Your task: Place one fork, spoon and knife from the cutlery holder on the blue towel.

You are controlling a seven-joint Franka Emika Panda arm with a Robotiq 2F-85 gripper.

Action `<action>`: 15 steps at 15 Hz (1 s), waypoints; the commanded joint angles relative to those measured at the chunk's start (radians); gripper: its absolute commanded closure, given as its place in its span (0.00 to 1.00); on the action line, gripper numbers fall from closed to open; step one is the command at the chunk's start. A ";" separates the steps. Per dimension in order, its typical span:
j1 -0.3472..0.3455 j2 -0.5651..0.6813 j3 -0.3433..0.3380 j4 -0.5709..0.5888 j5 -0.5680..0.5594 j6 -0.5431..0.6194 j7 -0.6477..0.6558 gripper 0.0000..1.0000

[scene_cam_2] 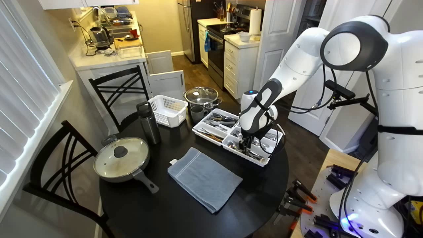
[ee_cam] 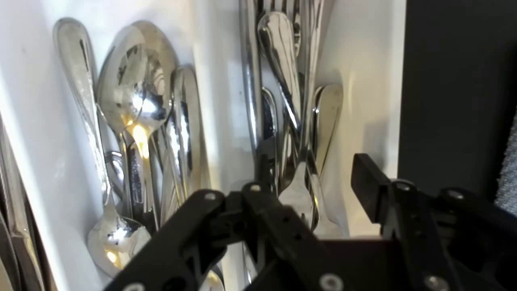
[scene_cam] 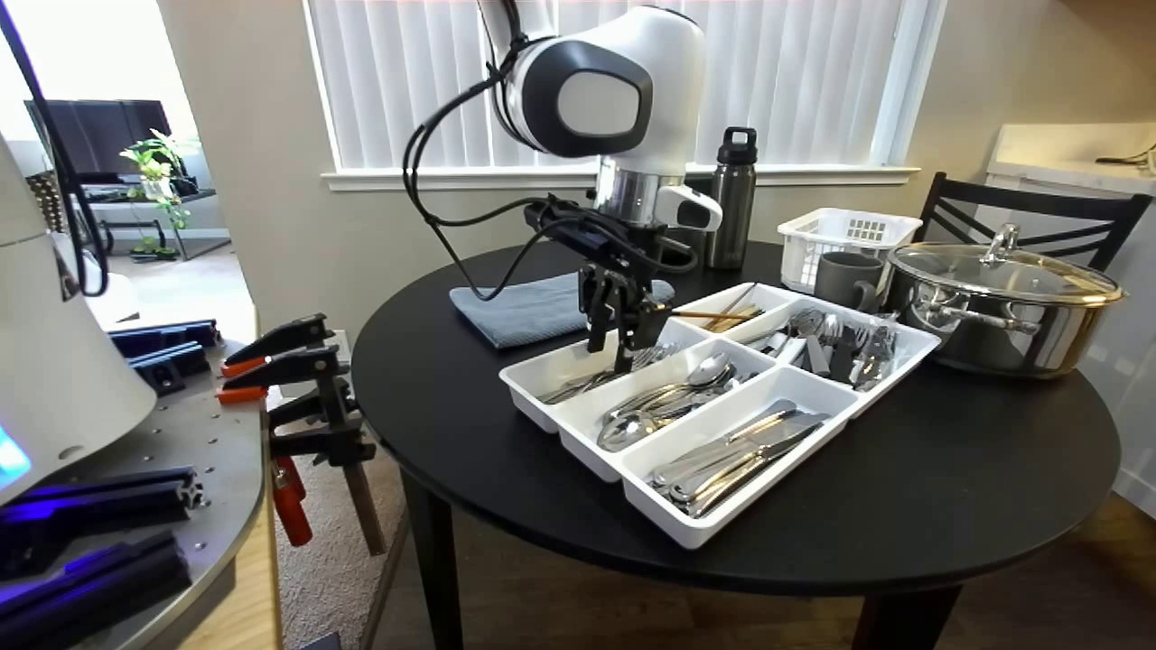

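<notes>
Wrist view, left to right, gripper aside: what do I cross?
Silver metal knives, silver metal spoons, silver metal forks, white plastic tray's outer wall, black round tabletop, grey-blue cloth towel at the edge.

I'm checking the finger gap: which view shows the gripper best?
The wrist view: the gripper is large in the foreground there, its fingers plainly apart. Both exterior views show it smaller, at the cutlery holder, with the gap harder to judge.
</notes>
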 commanded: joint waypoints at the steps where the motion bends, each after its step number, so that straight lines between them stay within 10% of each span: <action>1: 0.047 0.044 -0.042 0.030 -0.050 -0.013 0.069 0.39; 4: 0.063 0.092 -0.052 0.056 -0.060 -0.023 0.092 0.44; 5: 0.066 0.102 -0.052 0.063 -0.061 -0.021 0.092 0.64; 11: 0.063 0.084 -0.061 0.080 -0.064 -0.044 0.092 0.96; 15: 0.067 0.073 -0.061 0.081 -0.067 -0.046 0.092 0.99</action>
